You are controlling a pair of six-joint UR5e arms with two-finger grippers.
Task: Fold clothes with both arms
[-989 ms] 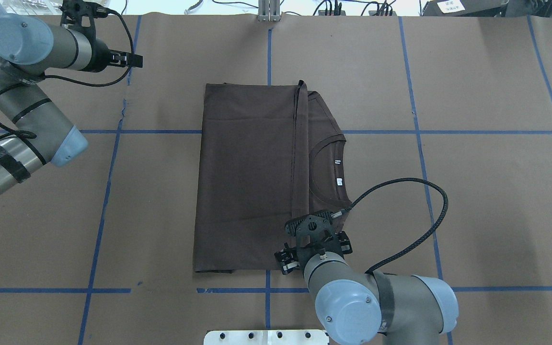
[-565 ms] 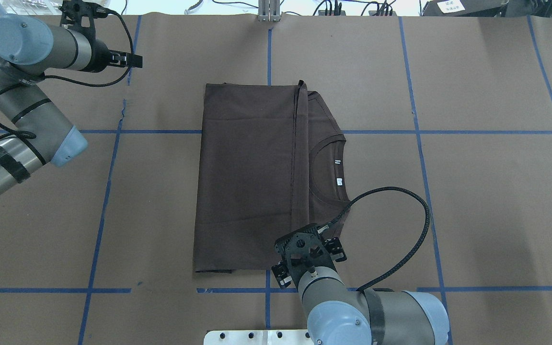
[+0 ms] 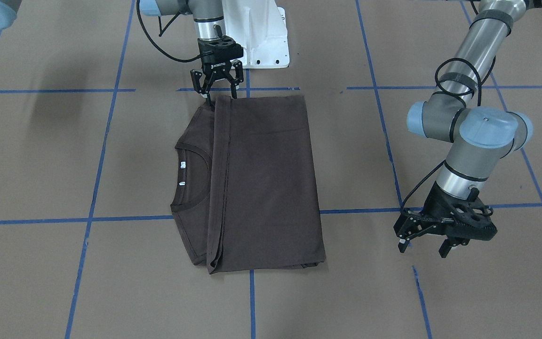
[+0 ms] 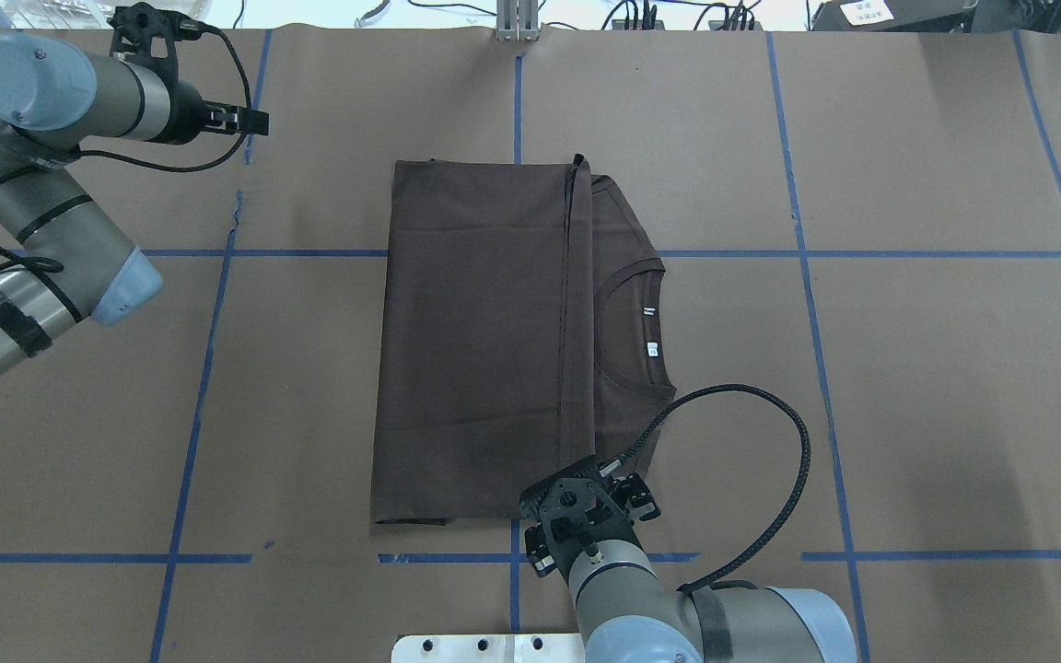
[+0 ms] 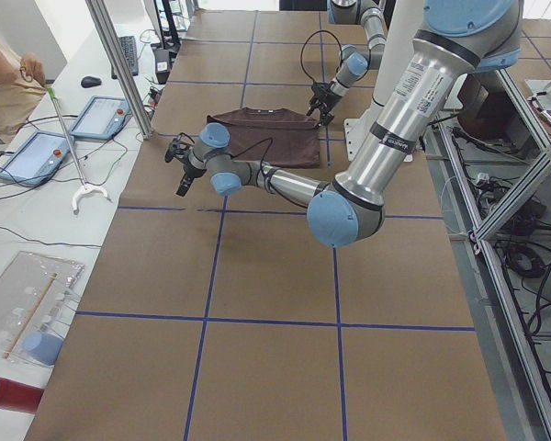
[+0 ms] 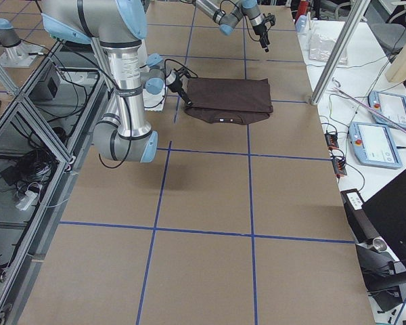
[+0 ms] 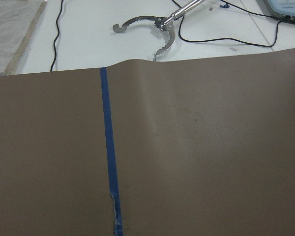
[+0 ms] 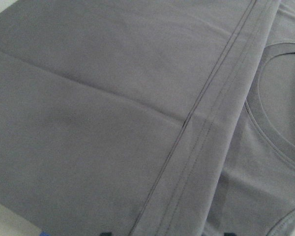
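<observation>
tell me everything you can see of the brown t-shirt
The T-shirt is dark brown, of soft-looking matte fabric, lying flat on the paper-covered table, folded over, with the collar end sticking out past the flap. A stitched hem edge runs along the top layer; beside it the ribbed round collar and two small white neck labels show. The right gripper, fingers open, stands at its edge nearest the robot; contact is unclear.

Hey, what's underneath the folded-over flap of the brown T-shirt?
More of the T-shirt: half its collar and two white labels stick out past the flap. The shoulders beside the collar stick out too; the rest is covered.
</observation>
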